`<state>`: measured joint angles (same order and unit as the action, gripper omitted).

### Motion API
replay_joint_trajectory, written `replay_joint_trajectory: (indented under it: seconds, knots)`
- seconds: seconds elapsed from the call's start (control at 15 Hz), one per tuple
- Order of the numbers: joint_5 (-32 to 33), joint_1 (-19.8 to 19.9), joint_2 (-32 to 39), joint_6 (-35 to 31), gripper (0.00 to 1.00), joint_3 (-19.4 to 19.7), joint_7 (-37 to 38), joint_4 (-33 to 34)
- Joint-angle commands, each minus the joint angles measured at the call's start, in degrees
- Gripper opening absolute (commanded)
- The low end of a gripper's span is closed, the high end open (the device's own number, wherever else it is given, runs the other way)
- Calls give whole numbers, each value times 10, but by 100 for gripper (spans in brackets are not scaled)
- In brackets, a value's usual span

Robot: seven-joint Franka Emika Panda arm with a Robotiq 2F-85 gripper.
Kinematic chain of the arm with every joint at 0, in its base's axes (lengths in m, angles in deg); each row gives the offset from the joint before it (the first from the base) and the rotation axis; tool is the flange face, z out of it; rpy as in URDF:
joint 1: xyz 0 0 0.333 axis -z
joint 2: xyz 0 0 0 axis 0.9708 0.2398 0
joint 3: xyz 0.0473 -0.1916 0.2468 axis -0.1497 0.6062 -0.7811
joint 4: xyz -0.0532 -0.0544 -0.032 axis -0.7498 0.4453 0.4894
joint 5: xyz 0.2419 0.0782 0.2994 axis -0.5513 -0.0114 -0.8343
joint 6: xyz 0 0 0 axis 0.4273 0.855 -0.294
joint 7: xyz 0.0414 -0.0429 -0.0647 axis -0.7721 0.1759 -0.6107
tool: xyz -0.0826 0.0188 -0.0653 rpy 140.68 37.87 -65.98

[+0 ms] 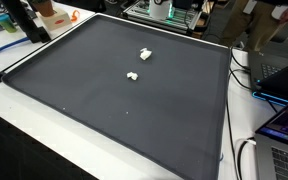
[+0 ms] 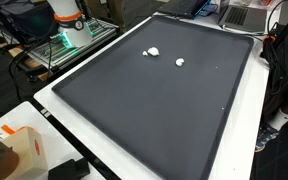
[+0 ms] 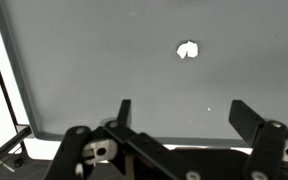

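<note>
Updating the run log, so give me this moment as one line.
end effector: open, empty | nearest: white piece, ahead, not touched | scene: two white pieces lying apart on dark mat

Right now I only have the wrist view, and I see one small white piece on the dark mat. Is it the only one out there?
Observer: No. Both exterior views show two: a white piece and a second white piece.
Operator: Are they touching?
Observer: No, they lie apart, with bare mat between them.
Operator: Anything beside the mat?
Observer: In an exterior view, an open laptop stands just off one edge of the mat.
</note>
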<state>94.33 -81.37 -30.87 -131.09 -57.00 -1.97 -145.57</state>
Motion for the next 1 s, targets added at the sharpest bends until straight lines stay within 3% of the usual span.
replay_joint_trajectory:
  seconds: [0.0, 0.27, 0.6, 0.93]
  knots:
    - [-9, -6, -4, 60, 100, 3, -22, -1]
    - [-40, 1, -5, 79, 100, 3, -57, -3]
    - [-30, -4, 0, 69, 100, 4, -46, 2]
    - [-49, -7, 66, 174, 100, 3, -40, 108]
